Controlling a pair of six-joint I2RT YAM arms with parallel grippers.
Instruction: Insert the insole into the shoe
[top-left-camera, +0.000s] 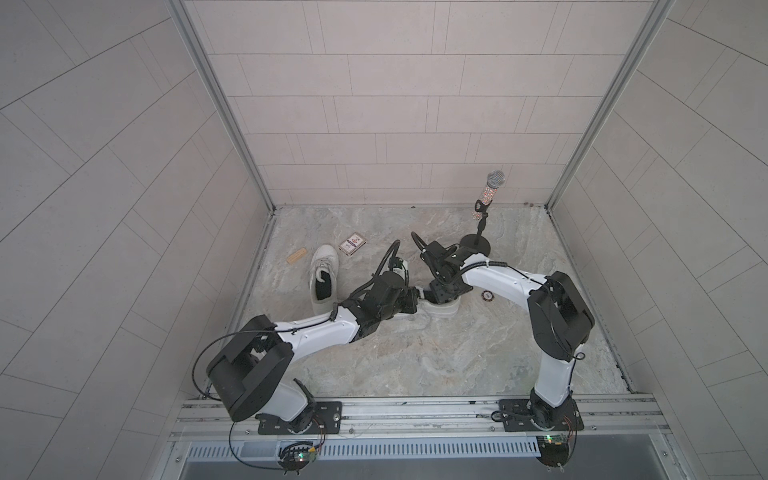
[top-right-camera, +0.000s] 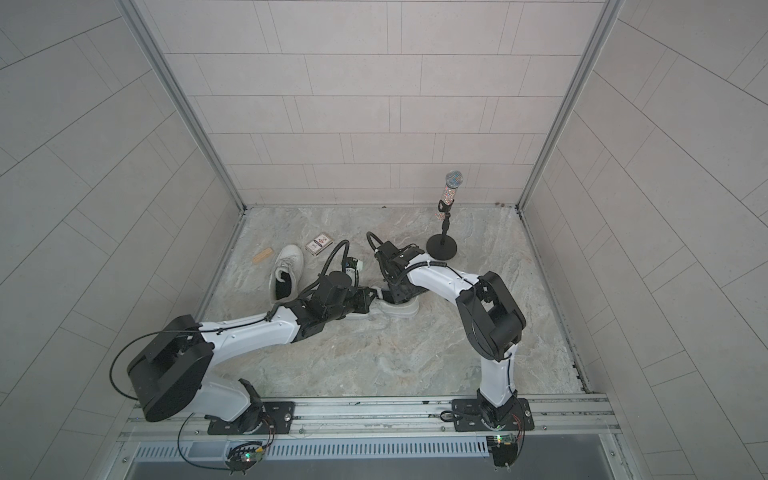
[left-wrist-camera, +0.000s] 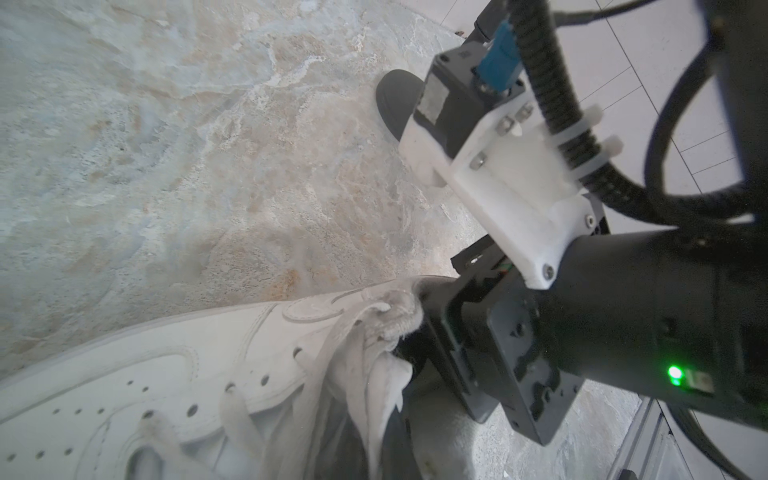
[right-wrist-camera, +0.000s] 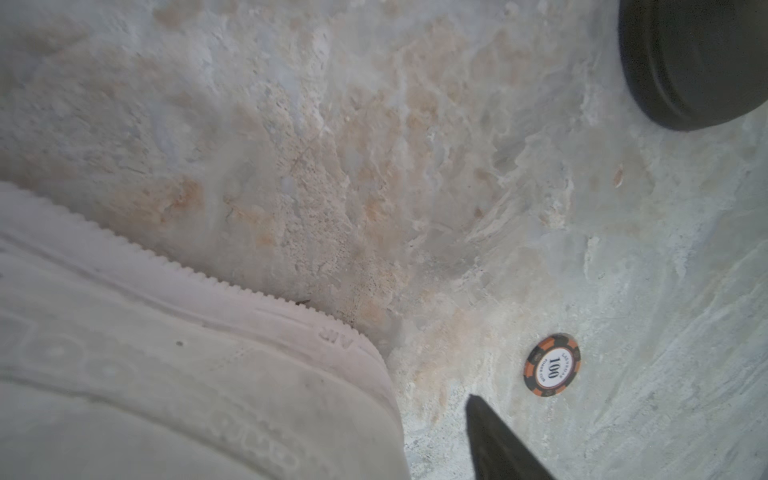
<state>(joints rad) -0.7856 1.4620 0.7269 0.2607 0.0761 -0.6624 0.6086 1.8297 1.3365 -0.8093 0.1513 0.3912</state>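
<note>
Pale tiled walls close in a marble-patterned table (top-left-camera: 415, 365) on three sides. Near its middle lies the white shoe (top-left-camera: 444, 309), with its heel to the right and its front hidden under the left arm's wrist. The left gripper (top-left-camera: 419, 296) sits at the shoe's left side with its jaws clenched. In the left wrist view the shoe's (left-wrist-camera: 187, 374) crumpled tongue (left-wrist-camera: 386, 332) runs up toward it, but the pinch itself is out of sight. The right gripper (top-left-camera: 437, 294) comes down from the far right into the shoe's opening. The right wrist view shows only one dark finger (right-wrist-camera: 494, 436) just outside the heel, so I cannot tell how wide that gripper stands. The opening looks dark, and the insole cannot be made out apart from it. A second white sneaker (top-left-camera: 325, 259) lies well to the left with its toe pointing far. Beside it are a wooden block (top-left-camera: 296, 254) further left and a card box (top-left-camera: 352, 245) to its far right. A poker chip (right-wrist-camera: 552, 365) lies just right of the worked shoe. A glittery microphone (top-left-camera: 490, 189) stands upright on its round-based stand (top-left-camera: 473, 245) at the far right.
</note>
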